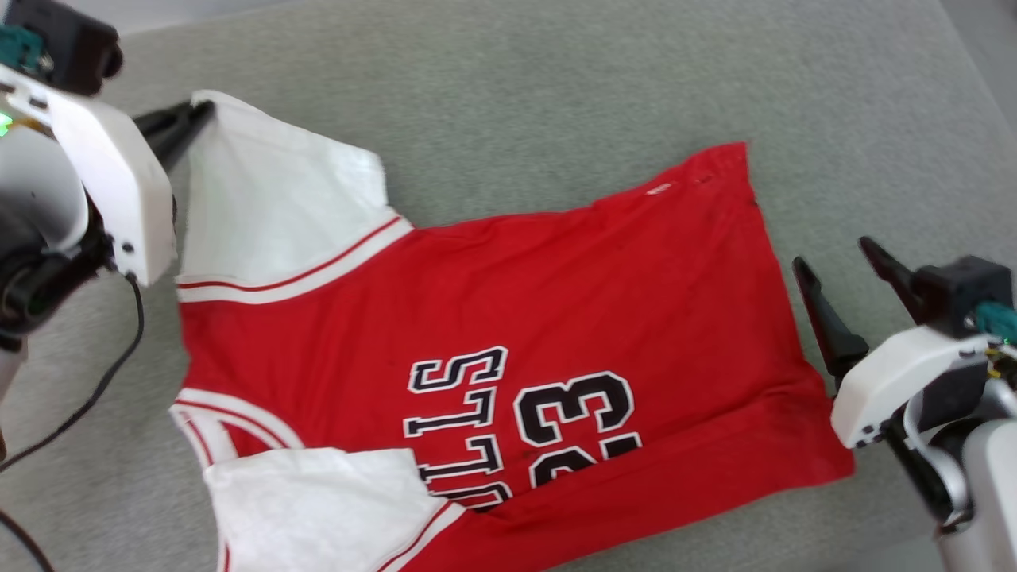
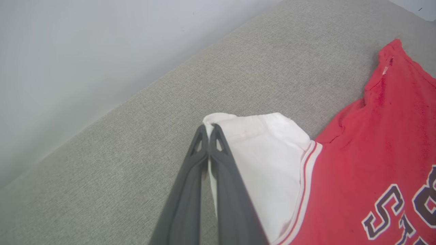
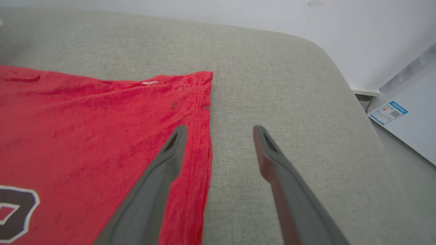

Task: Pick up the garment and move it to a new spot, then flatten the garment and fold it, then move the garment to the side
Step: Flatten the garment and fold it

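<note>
A red garment (image 1: 477, 302) with white sleeves is spread front-up on a grey fabric surface (image 1: 556, 79), its neckline turned to the robot's left and its hem to the right. The far sleeve (image 1: 270, 199) is held at its outer corner by the left gripper (image 1: 203, 107). In the left wrist view, that gripper's dark fingers (image 2: 184, 190) are seen pressed together, with the white sleeve edge (image 2: 213, 119) pinched between their tips and the cloth trailing back along them. The right gripper (image 1: 832, 256) is seen just beside the hem, with nothing held. In the right wrist view its fingers (image 3: 150, 197) are spread wide; one is placed over the red hem edge (image 3: 206, 136) and the other over bare grey fabric. The cloth is not touched by them. The near sleeve (image 1: 318, 508) is folded inward over part of the black lettering (image 1: 461, 429) and is cut off by the bottom of the head view. The lower part of the number 23 (image 1: 580, 429) is lost in a crease. A dark cable (image 1: 103, 381) is seen hanging below the left arm.
</note>
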Tool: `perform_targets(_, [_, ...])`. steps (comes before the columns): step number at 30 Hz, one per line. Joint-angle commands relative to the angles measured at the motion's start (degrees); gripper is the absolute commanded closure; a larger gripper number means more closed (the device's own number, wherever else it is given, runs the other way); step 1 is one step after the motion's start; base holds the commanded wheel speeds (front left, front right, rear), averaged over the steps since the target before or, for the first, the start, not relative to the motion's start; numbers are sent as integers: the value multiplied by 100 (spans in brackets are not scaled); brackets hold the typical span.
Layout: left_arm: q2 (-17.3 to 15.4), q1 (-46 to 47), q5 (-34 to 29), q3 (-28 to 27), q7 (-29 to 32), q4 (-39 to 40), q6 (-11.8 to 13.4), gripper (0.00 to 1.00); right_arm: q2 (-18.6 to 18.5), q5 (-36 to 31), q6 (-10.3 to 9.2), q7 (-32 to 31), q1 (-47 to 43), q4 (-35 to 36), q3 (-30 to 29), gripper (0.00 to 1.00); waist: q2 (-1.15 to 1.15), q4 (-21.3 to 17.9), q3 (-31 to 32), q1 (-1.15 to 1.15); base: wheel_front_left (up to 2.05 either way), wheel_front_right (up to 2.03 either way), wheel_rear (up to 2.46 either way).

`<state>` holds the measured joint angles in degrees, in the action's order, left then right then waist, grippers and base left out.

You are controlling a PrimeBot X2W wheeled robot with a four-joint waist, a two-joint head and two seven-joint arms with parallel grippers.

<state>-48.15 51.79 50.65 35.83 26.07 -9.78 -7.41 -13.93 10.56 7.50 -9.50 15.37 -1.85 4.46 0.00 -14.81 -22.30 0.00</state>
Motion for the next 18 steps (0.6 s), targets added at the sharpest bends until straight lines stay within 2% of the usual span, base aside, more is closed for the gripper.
perform_targets(1, [-52,-148,7,-8,-82,125,-5,100,-162,39,-2,-287,142,54,105,0,0,200,139,0,0,0,0])
perform_targets(6, [-190,-400,209,-113,-416,777,-4,100,-810,384,-5,-1740,750,154,277,0,0,493,42,0,0,0,0])
perform_targets(11, [-305,-586,181,-179,-578,1481,88,100,-1172,804,-5,-3290,1565,-36,396,0,0,795,-158,0,0,0,0])
perform_targets(14, [-311,-680,173,-205,-642,1897,197,100,-1288,922,-3,-3783,2020,-326,493,0,0,1002,-307,0,0,0,0])
perform_targets(18, [-300,-746,81,-174,-702,2378,295,100,-1458,911,-3,-4140,2424,-817,611,0,0,1286,-508,0,0,0,0])
